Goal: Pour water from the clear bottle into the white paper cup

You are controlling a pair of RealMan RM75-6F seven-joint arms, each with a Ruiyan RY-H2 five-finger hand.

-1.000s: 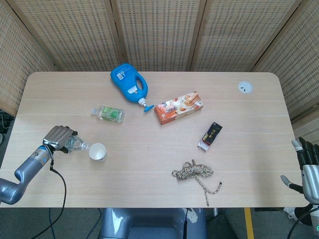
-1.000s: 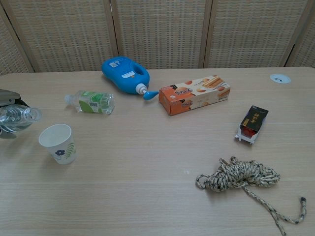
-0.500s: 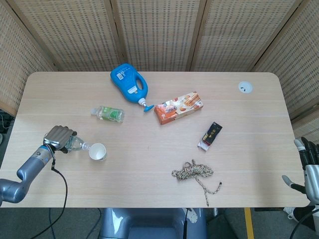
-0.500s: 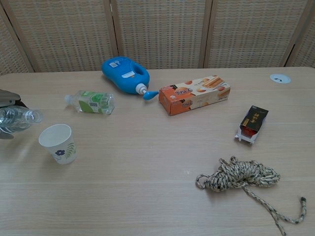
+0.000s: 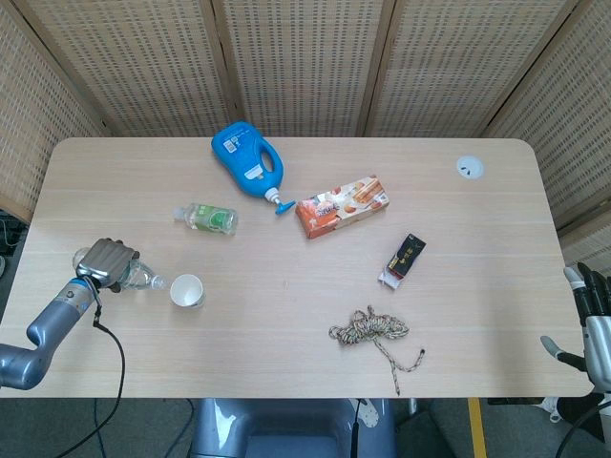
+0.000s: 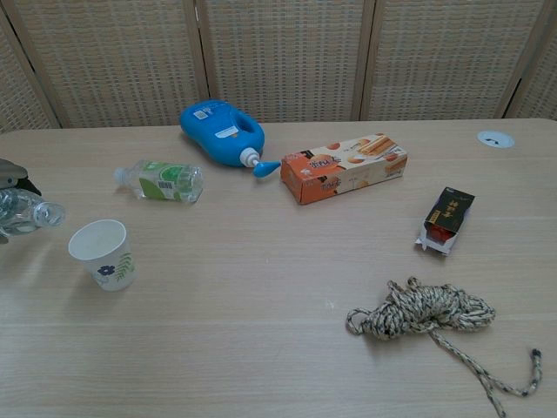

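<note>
Our left hand [image 5: 103, 261] grasps the clear bottle [image 5: 139, 278] at about 9 o'clock on the table [image 5: 286, 363]. The bottle lies nearly level in the grip, its open mouth pointing toward 3 o'clock, at the cup [image 5: 186, 290]. The cup stands upright just beside the mouth, a small gap between them; in the chest view the mouth [image 6: 52, 213] sits above and to the left of the cup's rim, not over it.

Our right hand [image 5: 594, 320] hangs off the table's edge at 4 o'clock, holding nothing, its fingers straight and a little apart.

Toward 12 o'clock from the cup a small green-labelled bottle [image 5: 209, 218] lies on its side. A blue jug [image 5: 246, 158] lies flat near 11 o'clock, its spout aimed at the orange box [image 5: 342, 205] near the centre. A dark packet [image 5: 404, 260] lies toward 3 o'clock, and a coil of rope [image 5: 372, 331] toward 5 o'clock. A white disc [image 5: 469, 168] sits at 1 o'clock.
</note>
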